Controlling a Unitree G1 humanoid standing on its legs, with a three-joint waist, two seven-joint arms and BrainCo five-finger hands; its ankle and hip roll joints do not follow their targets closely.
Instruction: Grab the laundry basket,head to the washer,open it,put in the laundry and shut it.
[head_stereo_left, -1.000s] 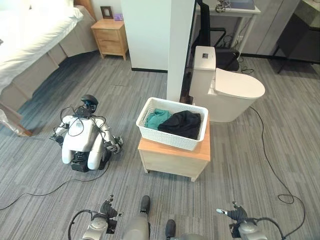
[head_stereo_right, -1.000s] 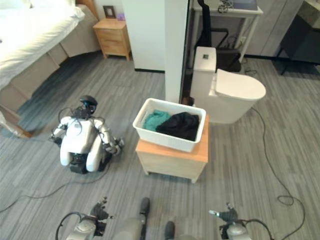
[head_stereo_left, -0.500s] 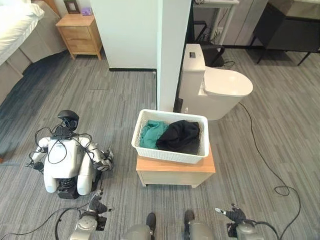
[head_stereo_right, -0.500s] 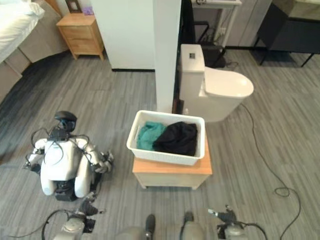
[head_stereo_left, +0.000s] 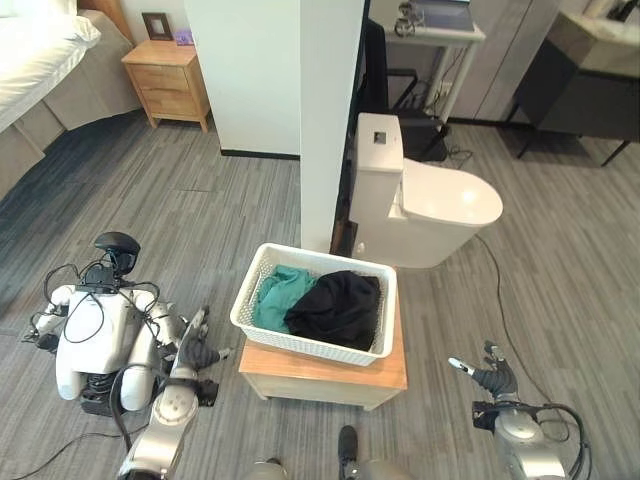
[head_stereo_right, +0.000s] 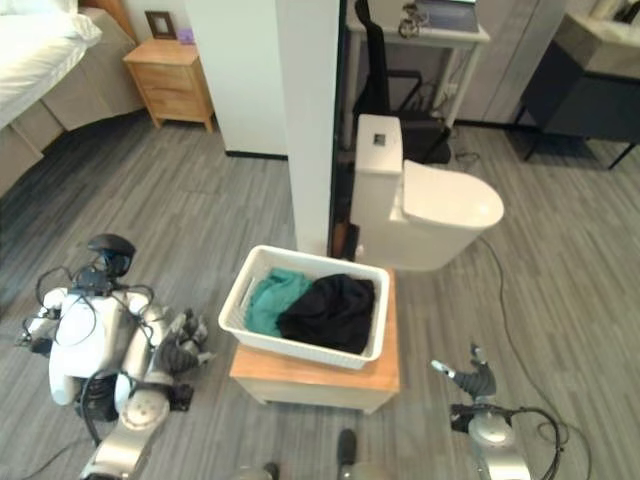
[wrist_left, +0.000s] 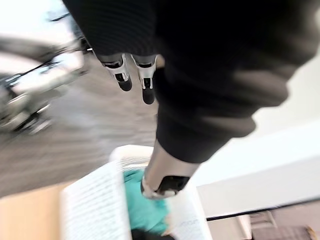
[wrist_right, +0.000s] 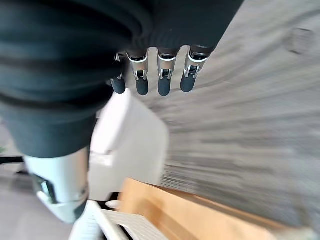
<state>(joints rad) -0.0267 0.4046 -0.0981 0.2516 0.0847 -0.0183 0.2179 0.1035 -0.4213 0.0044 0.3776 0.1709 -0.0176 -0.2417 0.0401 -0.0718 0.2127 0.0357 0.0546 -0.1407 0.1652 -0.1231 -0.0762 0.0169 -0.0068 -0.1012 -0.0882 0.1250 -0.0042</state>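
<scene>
Both arms have come up and spread outward since half a second ago, and my head camera has shifted, so the whole scene sits differently in frame; the furniture itself I take to be unmoved. I now have the left robot hand (head_stereo_left: 196, 350) raised just off the left end of the white perforated plastic laundry basket (head_stereo_left: 253, 326), and the right robot hand (head_stereo_left: 490, 378) out over the grey plank floor (head_stereo_left: 560, 290), well apart from the basket's right end. In the wrist views both hands have their fingers straight and relaxed, holding nothing.

That basket rests on the low light-wood surface (head_stereo_left: 325, 364), with a teal garment (head_stereo_left: 275, 297) and a black garment (head_stereo_left: 335, 308) inside. Beyond it stand a white pillar (head_stereo_left: 328, 100) and a white toilet (head_stereo_left: 430, 200); a small white and black humanoid robot (head_stereo_left: 95, 330) sits on the floor to the left.

As I judge it, nothing of the task is done yet: I am only reaching for the basket. Gripping and lifting it, walking to the washer, opening it, loading the clothes and shutting it all remain. I cannot pick out a washer from here.
</scene>
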